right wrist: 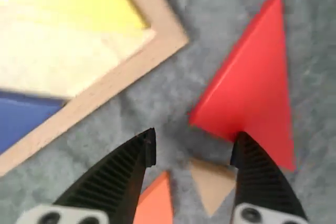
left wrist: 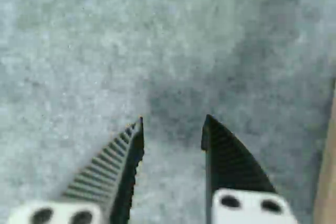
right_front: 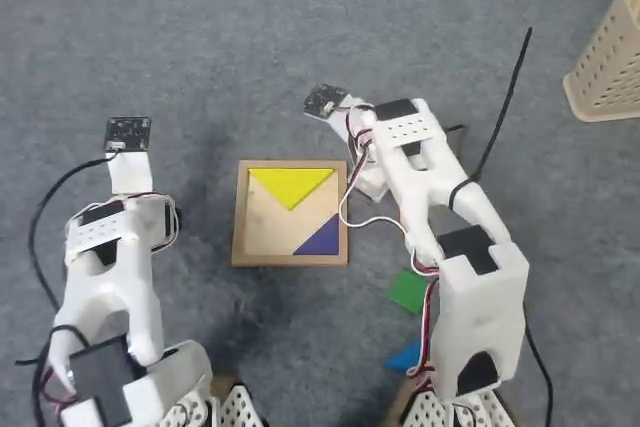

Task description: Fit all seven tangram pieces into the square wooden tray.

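The square wooden tray (right_front: pixel 241 247) lies mid-table with a yellow triangle (right_front: pixel 290 185) along its far side and a blue triangle (right_front: pixel 322 237) in its near right corner. My right gripper (right wrist: pixel 195 142) hangs open just outside the tray's far right corner (right wrist: pixel 157 45). One of its fingertips (right wrist: pixel 242 145) is at the edge of a red triangle (right wrist: pixel 252 93). An orange piece (right wrist: pixel 155 203) and a tan triangle (right wrist: pixel 212 182) lie under its jaws. My left gripper (left wrist: pixel 173 128) stands open over bare carpet left of the tray, holding nothing.
A green piece (right_front: pixel 408 289) and a blue piece (right_front: pixel 403 355) lie on the carpet right of the tray, near the right arm's base. A beige perforated basket (right_front: pixel 610 57) stands at the far right. The tray's edge (left wrist: pixel 328 182) shows beside the left gripper.
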